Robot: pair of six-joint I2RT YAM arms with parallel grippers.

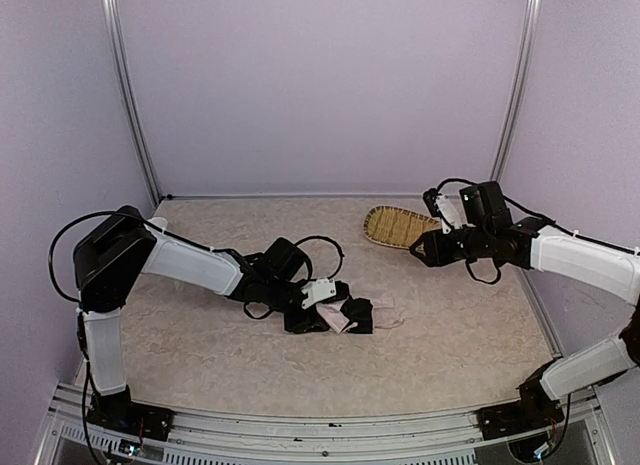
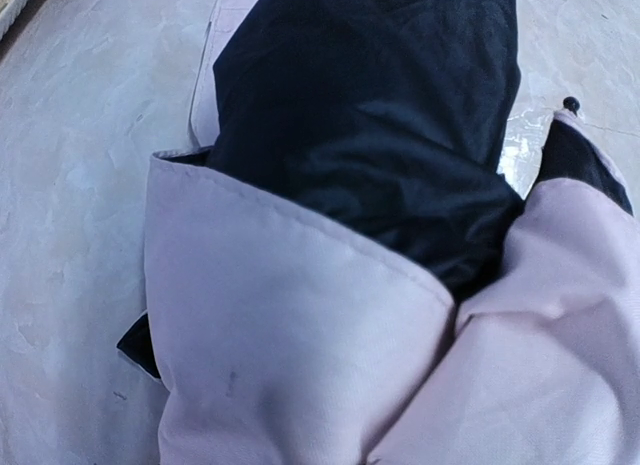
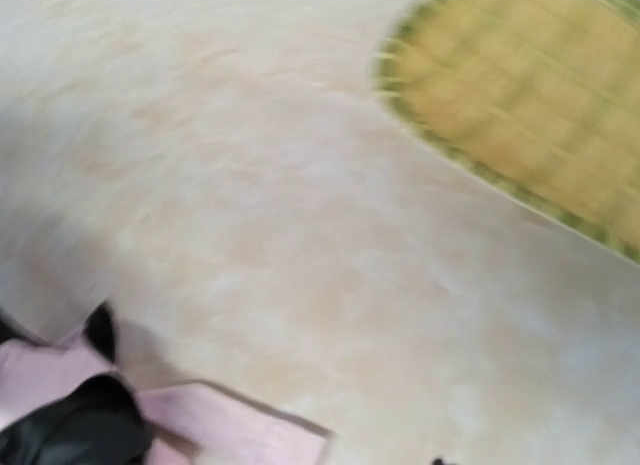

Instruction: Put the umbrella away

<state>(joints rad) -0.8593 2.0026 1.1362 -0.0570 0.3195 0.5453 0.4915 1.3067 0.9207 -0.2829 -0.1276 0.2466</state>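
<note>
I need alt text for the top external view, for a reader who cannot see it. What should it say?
A crumpled pink and black umbrella lies in the middle of the table, and the left arm reaches down to its left end. The right arm hangs beside a woven bamboo tray near the far right.

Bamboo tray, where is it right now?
In the top view the bamboo tray lies toward the far right, beside the right gripper, apart from the umbrella.

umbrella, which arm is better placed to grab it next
Left, most likely. The left end effector sits right at the umbrella mid-table, canopy filling its wrist view. The right end effector hangs by the woven tray, apart from the fabric.
</note>
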